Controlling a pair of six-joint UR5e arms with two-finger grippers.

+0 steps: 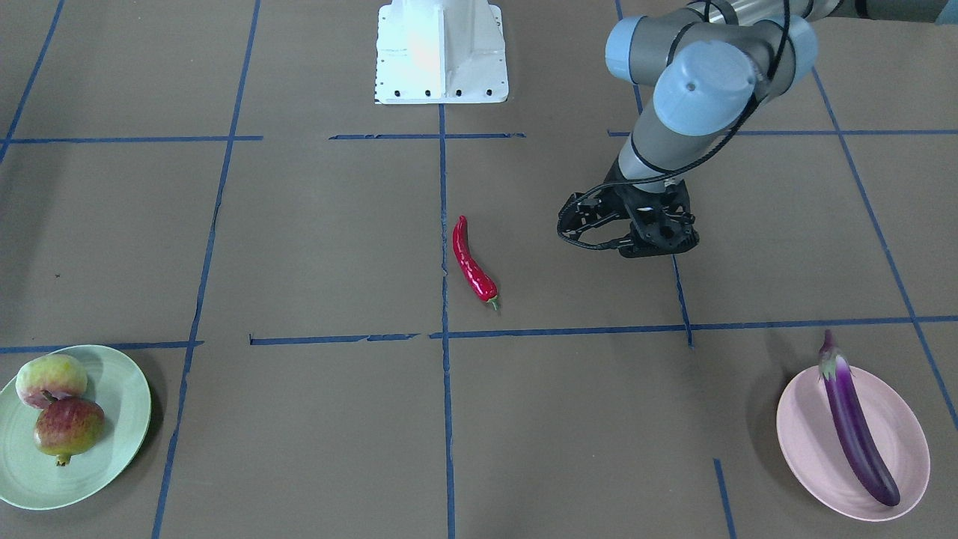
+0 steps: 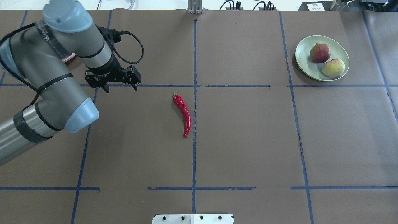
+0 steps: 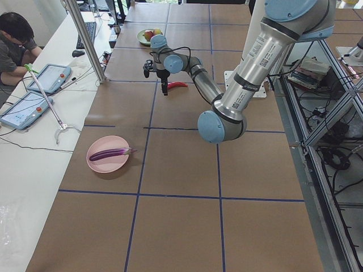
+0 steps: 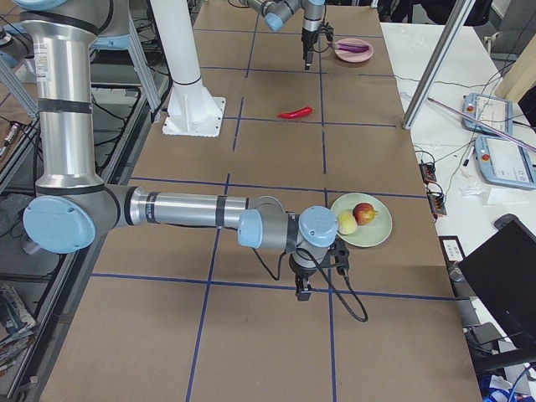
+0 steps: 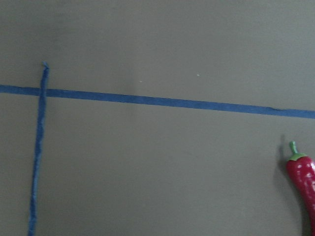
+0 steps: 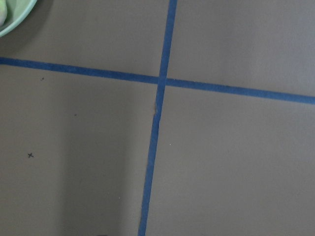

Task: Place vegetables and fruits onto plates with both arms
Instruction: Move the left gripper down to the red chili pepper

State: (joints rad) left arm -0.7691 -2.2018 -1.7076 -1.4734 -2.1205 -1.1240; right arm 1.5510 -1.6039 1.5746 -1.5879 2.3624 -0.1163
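The red chili pepper (image 1: 473,263) lies on the brown table near its middle, and shows in the overhead view (image 2: 183,113) and at the right edge of the left wrist view (image 5: 306,177). My left gripper (image 2: 120,88) hangs open and empty above the table, beside the chili and apart from it. The purple eggplant (image 1: 853,423) lies on the pink plate (image 1: 808,442). The peach (image 1: 51,378) and the pomegranate (image 1: 69,428) sit touching on the mint green plate (image 1: 112,419). My right gripper (image 4: 303,289) hangs over a tape cross near the green plate (image 4: 373,234); it is open.
The white base block (image 1: 441,52) stands at the robot's side of the table. Blue tape lines (image 2: 194,93) divide the brown surface into squares. An operator (image 3: 14,39) sits at a side desk with tablets, off the table's far edge.
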